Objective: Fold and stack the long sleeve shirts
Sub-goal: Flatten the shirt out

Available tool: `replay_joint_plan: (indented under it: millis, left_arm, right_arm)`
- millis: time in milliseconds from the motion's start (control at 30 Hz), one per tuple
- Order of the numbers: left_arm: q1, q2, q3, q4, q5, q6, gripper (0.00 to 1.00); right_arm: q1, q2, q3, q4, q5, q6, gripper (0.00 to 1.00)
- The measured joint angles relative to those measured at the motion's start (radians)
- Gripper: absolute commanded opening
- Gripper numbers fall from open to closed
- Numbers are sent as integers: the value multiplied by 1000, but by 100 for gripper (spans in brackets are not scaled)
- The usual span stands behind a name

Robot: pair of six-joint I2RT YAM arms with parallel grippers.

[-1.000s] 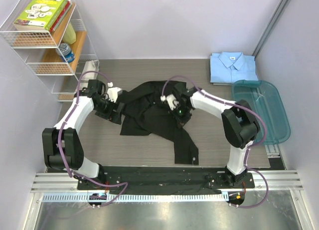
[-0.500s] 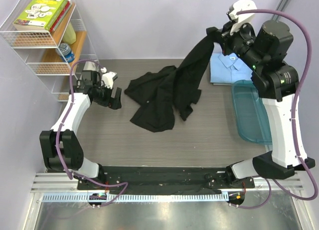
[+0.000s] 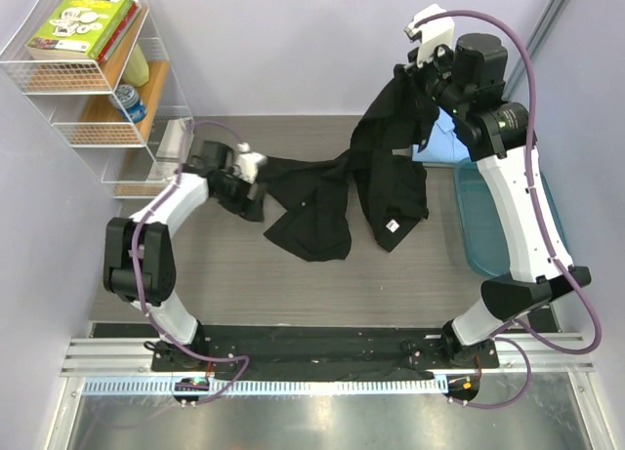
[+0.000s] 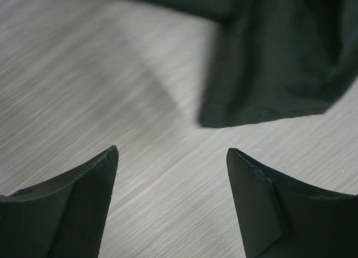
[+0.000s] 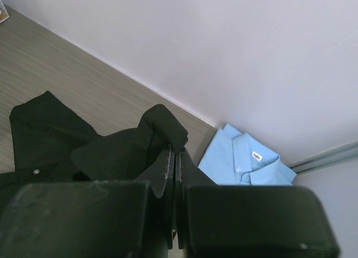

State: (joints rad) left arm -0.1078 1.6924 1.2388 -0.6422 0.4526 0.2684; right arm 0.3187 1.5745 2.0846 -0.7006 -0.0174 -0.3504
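The black shirt (image 3: 337,191) hangs from my raised right gripper (image 3: 405,76), which is shut on a fold of it (image 5: 168,126); its lower part trails on the table. The light blue shirt (image 5: 243,163) lies folded at the back right, partly hidden behind the black cloth in the top view (image 3: 444,138). My left gripper (image 3: 256,198) is open and empty, low over the table beside the black shirt's left edge. In the left wrist view a black cloth end (image 4: 279,79) lies just beyond the gripper (image 4: 172,153).
A teal plastic tub (image 3: 508,216) stands at the right edge of the table. A wire shelf (image 3: 98,79) with books and bottles stands at the back left. Walls close the back and right sides.
My right gripper has lifted the black shirt high and carried it back right, then shifted a little left. My left gripper stayed open and shifted a little right, to the cloth's left edge.
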Motion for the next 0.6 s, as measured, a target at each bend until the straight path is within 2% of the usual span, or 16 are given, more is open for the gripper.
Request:
replay_joint_plan:
  millis: [133, 200, 233, 300, 333, 400, 433, 500, 600]
  left_arm:
    - [-204, -1, -53, 27, -61, 21, 93]
    - [-292, 13, -71, 30, -98, 23, 93]
    - [-324, 28, -75, 35, -119, 22, 90]
    - [-356, 60, -81, 52, -162, 20, 77]
    - [-366, 76, -84, 61, -185, 19, 57]
    - [-386, 114, -87, 74, -257, 21, 33]
    - [-391, 119, -81, 78, -288, 19, 11]
    - [-393, 121, -79, 76, -322, 10, 0]
    - [-353, 101, -79, 22, -311, 19, 0]
  right_arm:
    - [0, -16, 0, 6, 24, -8, 1]
    - [0, -24, 0, 8, 34, -11, 1]
    - [0, -27, 0, 10, 38, -14, 1]
    - [0, -36, 0, 13, 47, -16, 1]
    - [0, -40, -2, 14, 50, -17, 1]
    - [0, -56, -10, 20, 54, -21, 1]
    - [0, -65, -16, 23, 55, -23, 1]
    - [0, -81, -24, 24, 59, -30, 1]
    - [0, -110, -34, 27, 63, -43, 1]
